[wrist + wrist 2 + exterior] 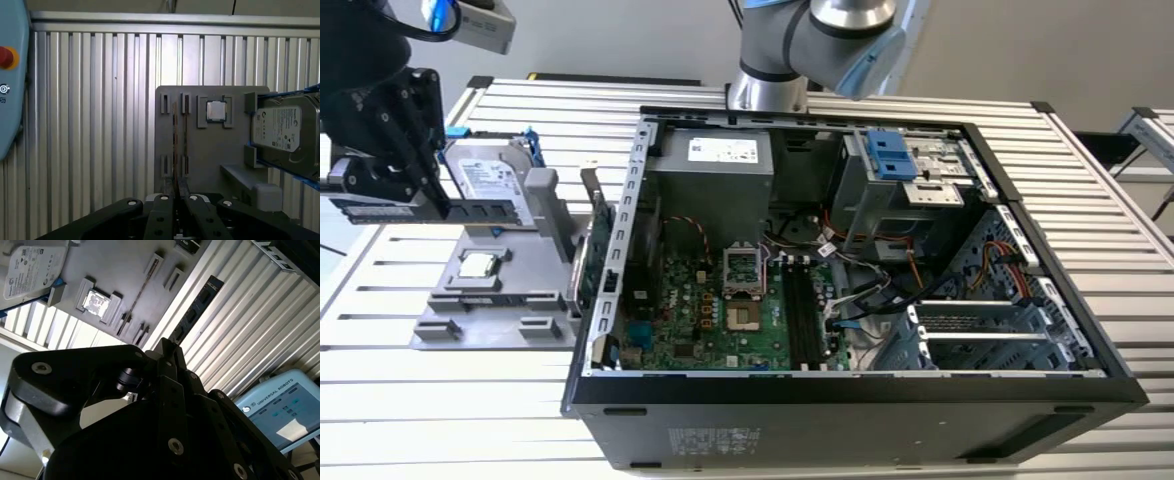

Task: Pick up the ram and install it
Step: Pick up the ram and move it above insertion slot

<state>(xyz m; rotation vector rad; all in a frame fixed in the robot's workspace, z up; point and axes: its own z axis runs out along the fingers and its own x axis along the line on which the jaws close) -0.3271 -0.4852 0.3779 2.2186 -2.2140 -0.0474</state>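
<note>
My black gripper (438, 208) is at the exterior view's left, shut on the ram (480, 211). The ram is a long thin stick with dark chips, held level and on edge above the grey holder tray (454, 310). In the second wrist view the ram (196, 307) juts out past the fingertips (167, 352) over the slatted table. In the first wrist view the ram (175, 140) shows edge-on as a thin line over the tray's slots (184, 165), rising from between the gripper (176, 194) fingers. The open computer case (627, 200) lies to the exterior view's right, its memory slots (801, 310) beside the processor socket.
The tray also carries a small square processor (480, 265) and a silver hard drive (487, 170) with a blue frame. A light-blue teach pendant (10, 75) with a red button lies on the slatted aluminium table (440, 400). Cables, a power supply (720, 160) and drive cage (907, 165) crowd the case.
</note>
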